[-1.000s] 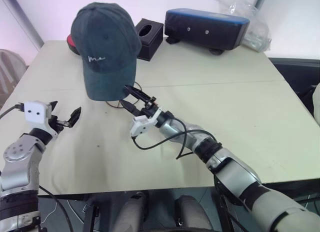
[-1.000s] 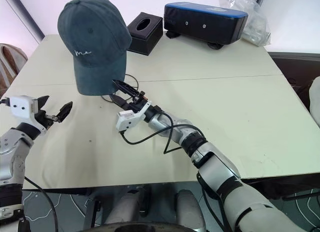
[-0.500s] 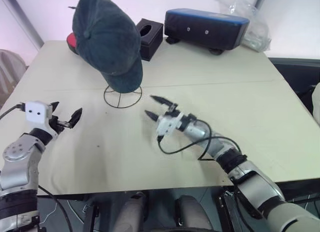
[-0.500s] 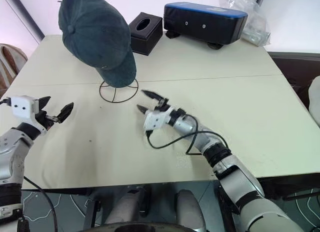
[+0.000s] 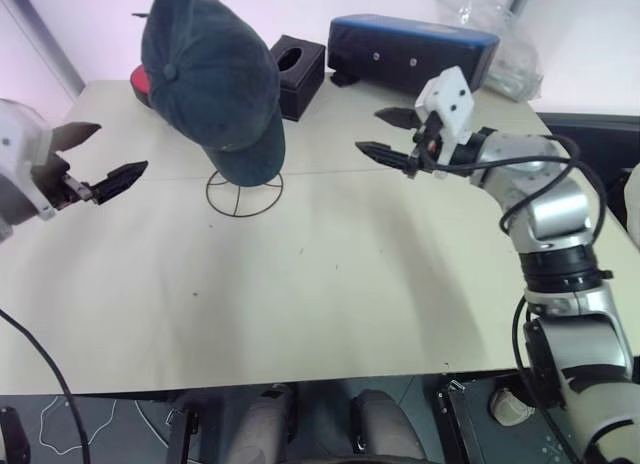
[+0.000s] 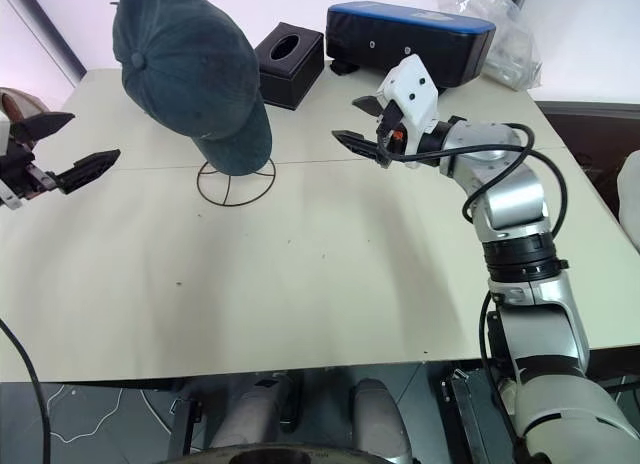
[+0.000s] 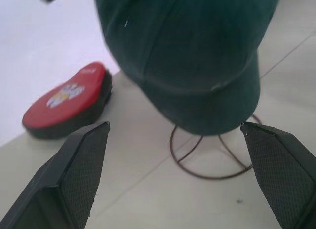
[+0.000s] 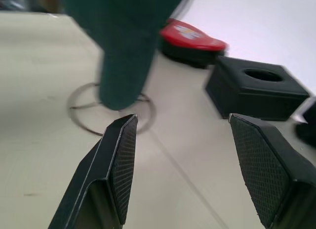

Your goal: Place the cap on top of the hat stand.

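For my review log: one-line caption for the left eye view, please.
Teal cap sits on the wire hat stand; left gripper and right gripper both open, apart from it.

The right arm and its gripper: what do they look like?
The right arm has silver metal segments with black joint rings and a loose black cable looping along it. Its gripper carries a white block housing with small dark holes, and two black pointed fingers with a textured inner face.

1. The cap (image 5: 212, 79) is matt, soft-looking cloth with stitched seams.
2. The hat stand (image 5: 245, 195) is thin dark wire.
3. The fingers (image 7: 81, 165) carry cross-hatched, matt black pads.
4. The table (image 5: 330, 274) is smooth and matt.
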